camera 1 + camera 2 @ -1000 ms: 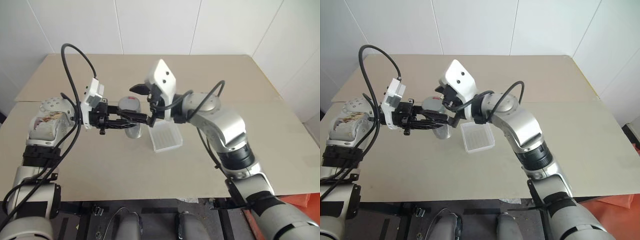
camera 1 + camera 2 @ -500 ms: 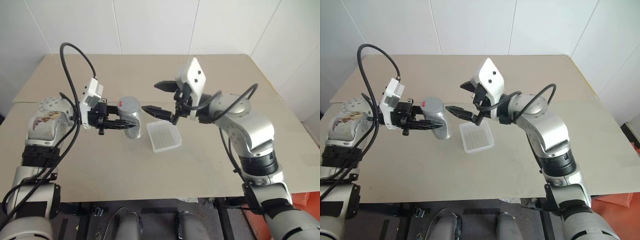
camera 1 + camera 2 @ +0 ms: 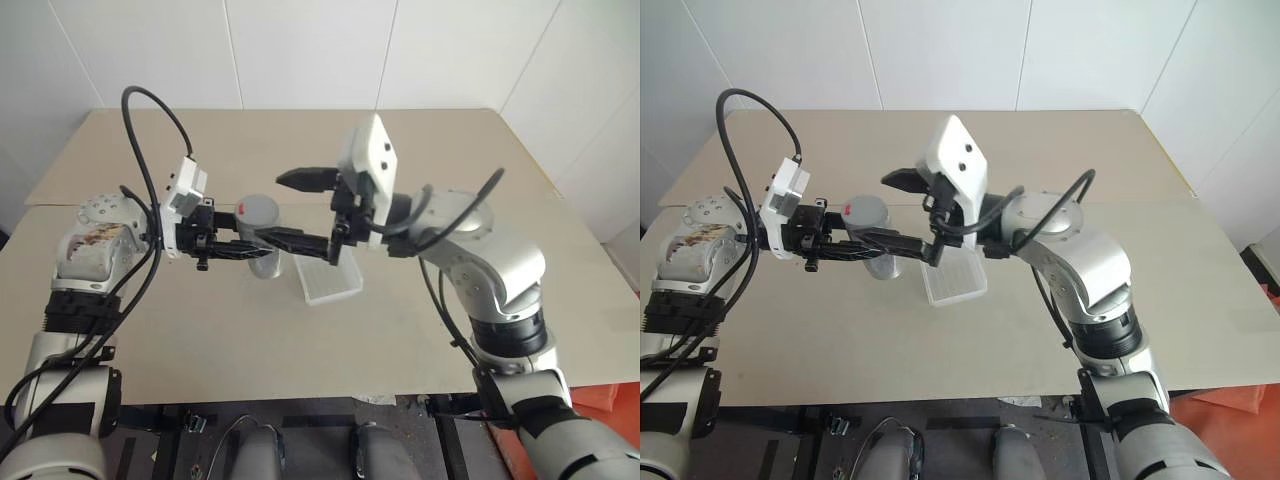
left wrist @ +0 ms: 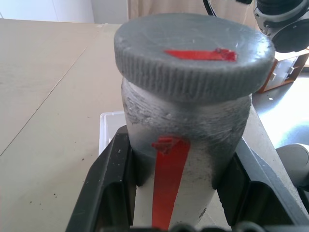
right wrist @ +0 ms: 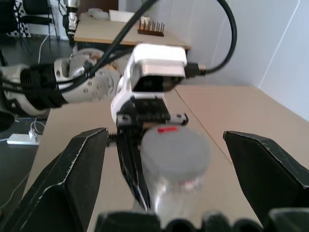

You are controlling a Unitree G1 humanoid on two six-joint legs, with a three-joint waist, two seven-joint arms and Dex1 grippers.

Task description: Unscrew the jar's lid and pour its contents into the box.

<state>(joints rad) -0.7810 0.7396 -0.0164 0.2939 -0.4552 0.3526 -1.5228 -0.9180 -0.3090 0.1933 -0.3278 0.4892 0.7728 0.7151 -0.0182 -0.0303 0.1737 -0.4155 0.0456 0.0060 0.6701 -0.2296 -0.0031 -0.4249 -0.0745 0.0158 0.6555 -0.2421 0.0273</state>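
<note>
Jar (image 3: 258,232) at left of centre, held up above the tan table (image 3: 150,330) by the left gripper (image 3: 240,246), whose two black fingers are clamped around its silvery body below the cap. The pale grey lid (image 4: 193,53), marked with a red stripe, sits fully screwed on; the contents cannot be made out through the scuffed, opaque body. Just right of the jar, the right gripper (image 3: 300,210) faces it with fingers spread wide, one finger above the lid's level and one below, not touching it. Below and between the two grippers, the box (image 3: 330,277) lies flat on the table, a shallow translucent tray.

Risks, as a judgement: if the right gripper closes off-centre on the lid, it may push the jar sideways in the left grip or slip round the ribbed edge without turning it. A twist stronger than the left hold could spin the whole jar. Once loose, the lid could drop, and a jar tipped too far from the box would scatter the pieces on the table.
</note>
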